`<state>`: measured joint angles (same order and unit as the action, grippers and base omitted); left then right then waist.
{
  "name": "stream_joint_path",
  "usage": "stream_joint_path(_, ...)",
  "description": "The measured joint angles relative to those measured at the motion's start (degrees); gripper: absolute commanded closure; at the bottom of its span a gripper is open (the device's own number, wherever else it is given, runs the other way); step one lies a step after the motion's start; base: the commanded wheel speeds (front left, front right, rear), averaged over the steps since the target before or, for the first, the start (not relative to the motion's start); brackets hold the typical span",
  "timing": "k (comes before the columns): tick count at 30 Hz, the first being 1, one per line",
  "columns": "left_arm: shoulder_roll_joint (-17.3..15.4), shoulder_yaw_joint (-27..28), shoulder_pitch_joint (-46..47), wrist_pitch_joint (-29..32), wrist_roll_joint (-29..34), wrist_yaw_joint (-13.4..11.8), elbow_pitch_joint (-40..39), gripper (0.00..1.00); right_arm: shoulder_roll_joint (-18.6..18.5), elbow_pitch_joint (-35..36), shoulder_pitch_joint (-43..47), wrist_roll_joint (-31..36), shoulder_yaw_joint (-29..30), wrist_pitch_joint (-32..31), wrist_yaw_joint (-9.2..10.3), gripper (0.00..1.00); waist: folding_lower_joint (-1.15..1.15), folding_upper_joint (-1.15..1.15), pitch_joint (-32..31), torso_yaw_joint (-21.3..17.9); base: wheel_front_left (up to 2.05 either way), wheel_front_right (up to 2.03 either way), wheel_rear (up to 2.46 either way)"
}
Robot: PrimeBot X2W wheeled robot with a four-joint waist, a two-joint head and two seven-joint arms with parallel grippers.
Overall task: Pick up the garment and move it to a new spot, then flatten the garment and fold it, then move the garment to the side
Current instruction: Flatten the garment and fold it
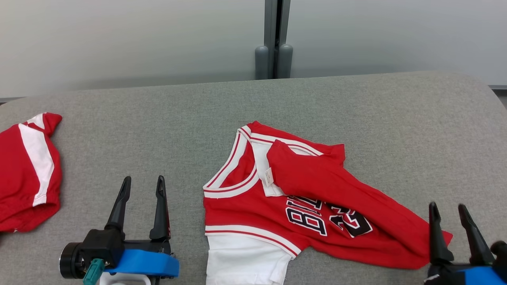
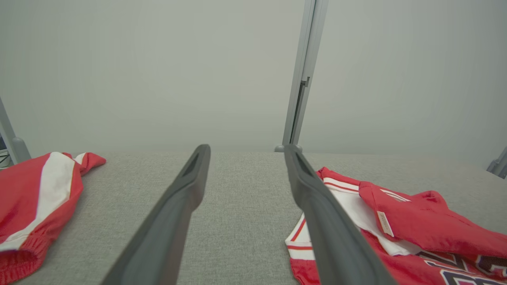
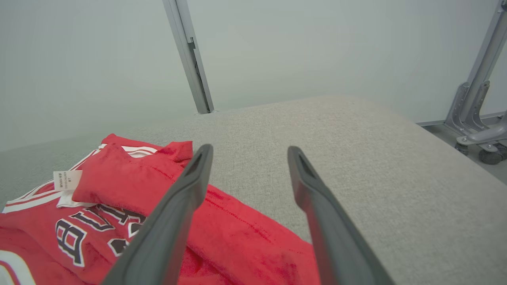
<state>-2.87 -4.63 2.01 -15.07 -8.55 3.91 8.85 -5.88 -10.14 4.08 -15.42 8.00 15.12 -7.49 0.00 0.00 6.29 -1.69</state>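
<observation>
Grey table (image 1: 356, 103) | 1 jersey (image 1: 245, 206) | 1 other garment (image 1: 16, 174) | left pincer (image 1: 143, 179), right pincer (image 1: 447, 206): gaping, empty

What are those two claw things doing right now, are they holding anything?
Left gripper: jaws open, holding nothing.
Right gripper: jaws open, holding nothing; the red jersey is not gripped.

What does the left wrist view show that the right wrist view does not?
Left wrist view, not the right: the open left gripper and a second red garment with a white stripe. Right wrist view, not the left: the open right gripper and a wheeled metal frame. Both: the red jersey, the grey table, the wall post.
</observation>
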Motion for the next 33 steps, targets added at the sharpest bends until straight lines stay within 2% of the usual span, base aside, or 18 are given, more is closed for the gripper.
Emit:
stream_joint_path(7,-0.03,0.47,-0.44,0.00,0.18,0.14,0.00,0.00,0.40,2.23,-5.11,4.00,-7.58,0.00,0.00,0.00,0.00,0.00,-0.55,0.74,0.00,0.00,0.00)
stream_joint_path(13,-0.01,0.38,-0.44,0.00,0.41,0.18,0.25,0.00,1.47,0.64,-7.93,6.68,-11.69,0.00,0.00,0.00,0.00,0.00,-0.79,2.11,0.00,0.00,0.00)
stream_joint_path(20,-0.01,0.35,-0.74,0.00,0.46,0.12,0.31,0.00,2.50,-1.19,-7.44,8.84,-12.33,0.00,0.00,0.00,0.00,0.00,-0.94,3.19,0.00,0.00,0.00)
stream_joint_path(26,-0.02,0.78,-0.98,0.00,1.12,0.16,0.46,0.00,2.80,-1.58,-7.09,9.23,-11.66,0.00,0.00,0.00,0.00,0.00,-0.75,2.56,0.00,0.00,0.00)
stream_joint_path(33,-0.14,-0.36,4.62,0.00,4.17,2.07,2.50,0.00,2.91,-1.67,-8.54,9.23,-11.65,0.00,0.00,0.00,0.01,0.00,0.34,0.84,0.00,0.00,0.00)
